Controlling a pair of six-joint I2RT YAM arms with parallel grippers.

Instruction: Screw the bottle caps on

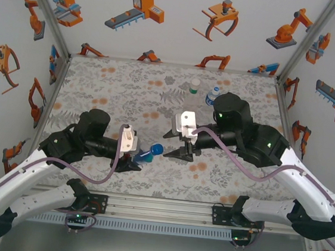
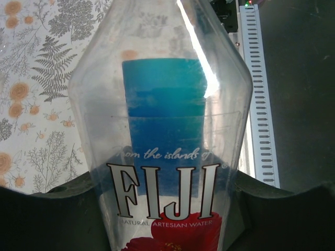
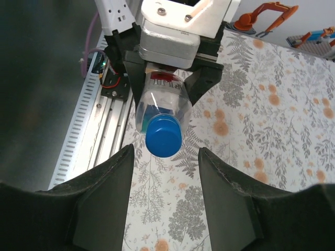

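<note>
Floral tabletop [image 1: 130, 85]; left gripper [image 3: 167, 86] clamped bottle [image 2: 162, 130], right gripper [image 3: 166, 151] fingers stood apart, blue cap [image 3: 163, 137] just beyond. I wanted it centred before closing.

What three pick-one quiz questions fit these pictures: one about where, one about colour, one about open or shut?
1. Where do the green-label bottle and the blue-label bottle stand? A: far side of the table. B: on the near rail. C: in a tool.
2. What colour is the cap on the Fiji bottle in the left tool? A: red. B: blue. C: white.
3. How is the right tool? A: open. B: shut on the cap. C: shut on nothing.
Key: A, both stand at its far edge; B, it looks blue; A, its fingers stand apart beside the cap.
</note>
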